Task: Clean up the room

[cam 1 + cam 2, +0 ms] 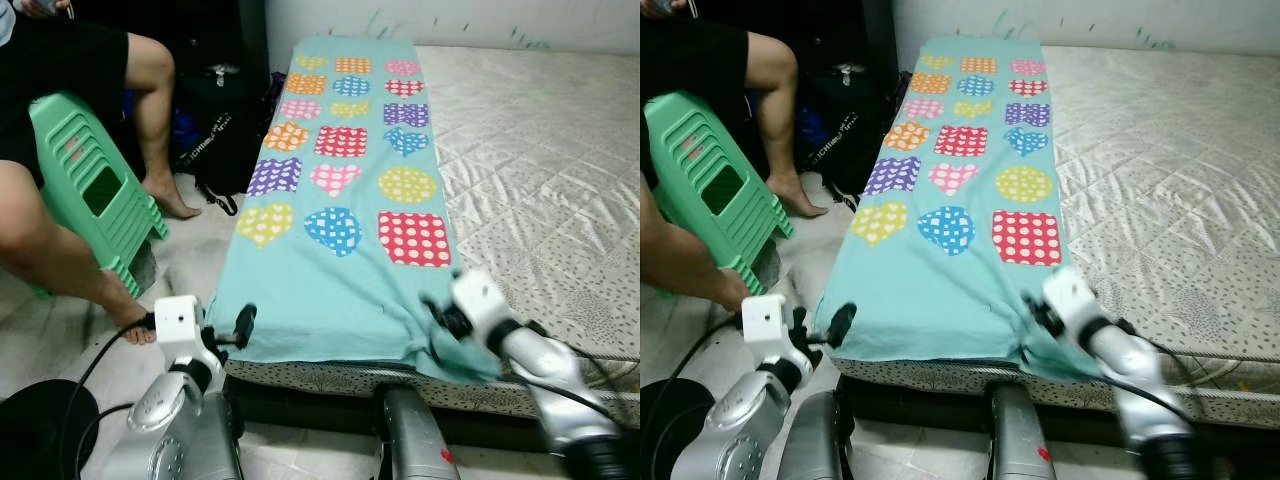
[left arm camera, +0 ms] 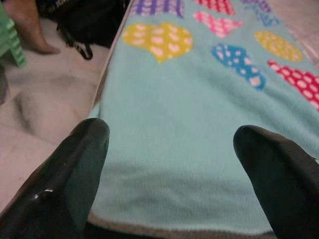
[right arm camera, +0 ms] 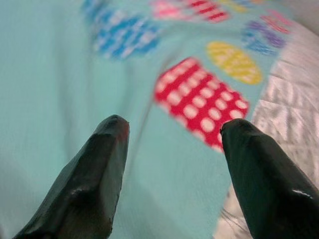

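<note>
Blanket (image 1: 340, 200), teal with dotted hearts, lay flat along the mattress (image 1: 540, 180). Left gripper (image 2: 169, 144) hovered at its 7 o'clock corner, fingers (image 2: 75, 169) spread over the hem. Right gripper (image 3: 172, 132), at 5 o'clock, also had spread fingers above the cloth.

A light turquoise blanket (image 1: 335, 290) lies spread out flat in a long strip along the left side of a mattress (image 1: 540, 170). It is printed with three columns of coloured patches, hearts and squares and rounds, with dots, stripes and checks. The far end reaches near the wall. The near end hangs a little over the mattress edge, and its near right corner is wrinkled.
</note>
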You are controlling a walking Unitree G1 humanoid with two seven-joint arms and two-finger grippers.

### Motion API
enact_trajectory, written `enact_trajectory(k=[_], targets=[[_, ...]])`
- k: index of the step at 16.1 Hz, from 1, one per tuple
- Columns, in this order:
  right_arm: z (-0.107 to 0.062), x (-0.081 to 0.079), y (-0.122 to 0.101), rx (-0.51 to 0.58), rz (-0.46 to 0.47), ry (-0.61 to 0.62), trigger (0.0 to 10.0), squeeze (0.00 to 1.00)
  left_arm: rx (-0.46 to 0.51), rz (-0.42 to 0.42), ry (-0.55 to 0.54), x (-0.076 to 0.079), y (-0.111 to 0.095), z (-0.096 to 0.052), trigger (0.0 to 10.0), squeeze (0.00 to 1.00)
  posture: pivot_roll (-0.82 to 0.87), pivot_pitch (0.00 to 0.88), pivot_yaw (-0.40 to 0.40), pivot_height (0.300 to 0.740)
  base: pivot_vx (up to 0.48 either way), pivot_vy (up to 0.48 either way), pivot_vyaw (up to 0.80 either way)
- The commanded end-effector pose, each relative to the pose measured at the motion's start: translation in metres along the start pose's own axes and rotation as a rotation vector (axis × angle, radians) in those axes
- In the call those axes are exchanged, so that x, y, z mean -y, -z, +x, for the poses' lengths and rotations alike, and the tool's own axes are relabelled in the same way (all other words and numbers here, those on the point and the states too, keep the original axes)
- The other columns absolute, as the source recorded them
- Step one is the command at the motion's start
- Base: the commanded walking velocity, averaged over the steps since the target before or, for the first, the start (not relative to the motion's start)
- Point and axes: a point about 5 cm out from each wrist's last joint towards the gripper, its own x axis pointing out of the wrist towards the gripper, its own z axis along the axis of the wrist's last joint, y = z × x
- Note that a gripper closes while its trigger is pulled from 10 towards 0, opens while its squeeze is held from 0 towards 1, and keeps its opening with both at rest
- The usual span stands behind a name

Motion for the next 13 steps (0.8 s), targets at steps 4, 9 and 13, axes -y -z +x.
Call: enact_trajectory(k=[4,9,13], targets=[[0.005,0.001,-0.017,0.088,0.322,0.228,10.0,0.0,0.041,0.006,-0.001,-0.002,-0.008,0.007,10.0,0.0,-0.09,0.0,0.028,0.526,0.0,0.0,0.0],[0.012,0.01,-0.031,0.112,0.388,0.323,10.0,0.0,0.061,0.011,0.009,-0.003,-0.012,0.015,10.0,0.0,-0.1,0.0,0.032,0.584,0.0,0.0,0.0],[0.014,0.015,-0.036,0.128,0.409,0.366,10.0,0.0,0.066,-0.004,0.01,0.003,-0.008,0.017,10.0,0.0,-0.1,0.0,0.034,0.638,0.0,0.0,0.0]])
